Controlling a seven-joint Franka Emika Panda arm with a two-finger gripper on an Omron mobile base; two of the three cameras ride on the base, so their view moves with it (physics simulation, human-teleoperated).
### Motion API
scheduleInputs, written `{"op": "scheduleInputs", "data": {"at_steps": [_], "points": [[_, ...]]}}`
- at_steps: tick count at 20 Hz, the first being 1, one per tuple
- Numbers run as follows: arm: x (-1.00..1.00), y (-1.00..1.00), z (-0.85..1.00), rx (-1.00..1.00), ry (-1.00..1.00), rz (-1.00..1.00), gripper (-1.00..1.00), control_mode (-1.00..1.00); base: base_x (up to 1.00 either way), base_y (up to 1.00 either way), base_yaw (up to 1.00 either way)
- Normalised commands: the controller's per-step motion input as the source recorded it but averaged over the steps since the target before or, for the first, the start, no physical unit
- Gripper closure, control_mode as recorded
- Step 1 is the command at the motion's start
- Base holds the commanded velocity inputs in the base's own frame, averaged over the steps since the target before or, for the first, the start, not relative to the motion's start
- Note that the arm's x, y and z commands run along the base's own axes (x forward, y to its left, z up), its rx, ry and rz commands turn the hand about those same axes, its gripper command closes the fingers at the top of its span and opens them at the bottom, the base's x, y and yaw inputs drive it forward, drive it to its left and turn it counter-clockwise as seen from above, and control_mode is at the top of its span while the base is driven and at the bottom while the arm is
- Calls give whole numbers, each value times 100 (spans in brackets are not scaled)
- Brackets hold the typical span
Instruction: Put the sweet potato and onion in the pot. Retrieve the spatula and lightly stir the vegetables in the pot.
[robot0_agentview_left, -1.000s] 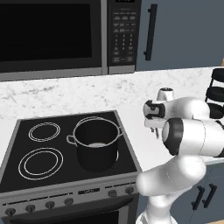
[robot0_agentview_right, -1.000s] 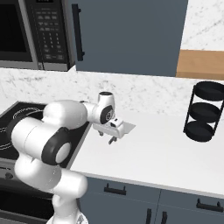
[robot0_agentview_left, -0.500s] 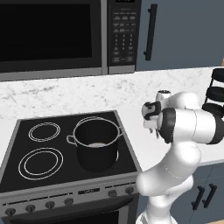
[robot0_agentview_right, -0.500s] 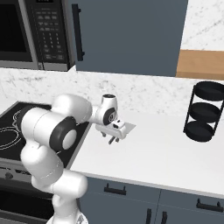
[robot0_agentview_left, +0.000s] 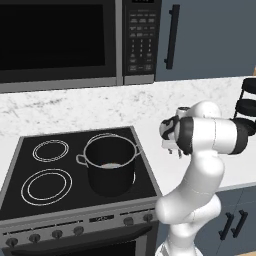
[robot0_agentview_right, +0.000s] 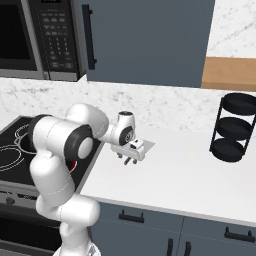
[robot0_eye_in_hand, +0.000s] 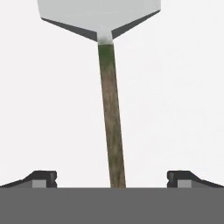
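Observation:
The spatula (robot0_eye_in_hand: 111, 131) lies flat on the white counter, its brown wooden handle running up to a grey blade (robot0_eye_in_hand: 98, 17); the blade's corner (robot0_agentview_right: 146, 145) peeks out beside the hand. My gripper (robot0_eye_in_hand: 111, 178) hangs open just over the handle's near end, one fingertip (robot0_eye_in_hand: 43, 178) on each side, touching nothing. The same gripper (robot0_agentview_right: 127, 159) (robot0_agentview_left: 175, 148) sits low over the counter, right of the stove. The dark pot (robot0_agentview_left: 111, 162) stands on the cooktop's front right burner with something pale at its bottom. Sweet potato and onion cannot be told apart there.
A black cooktop (robot0_agentview_left: 45, 175) lies left of the counter, with a microwave (robot0_agentview_left: 75, 40) above it. A black three-tier rack (robot0_agentview_right: 234, 127) stands far right on the counter, below a wooden shelf (robot0_agentview_right: 230, 72). The marble backsplash closes the rear.
The arm's elbow and forearm have swung round and the hand has sunk a little toward the counter over the spatula. The jaws have stayed open.

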Motion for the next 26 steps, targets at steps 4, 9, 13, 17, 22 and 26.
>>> {"op": "scheduleInputs", "data": {"at_steps": [4,9,13,17,22,26], "points": [[0,0,-2,0,0,0,-100,-100,0,0,0],[-12,0,0,0,0,0,100,-100,0,0,0],[-6,0,0,0,0,0,100,-100,0,0,0],[0,0,0,0,0,0,100,-100,0,0,0],[-1,0,4,0,0,0,100,-100,0,0,0],[-41,0,44,0,-9,0,100,-100,0,0,0]]}}
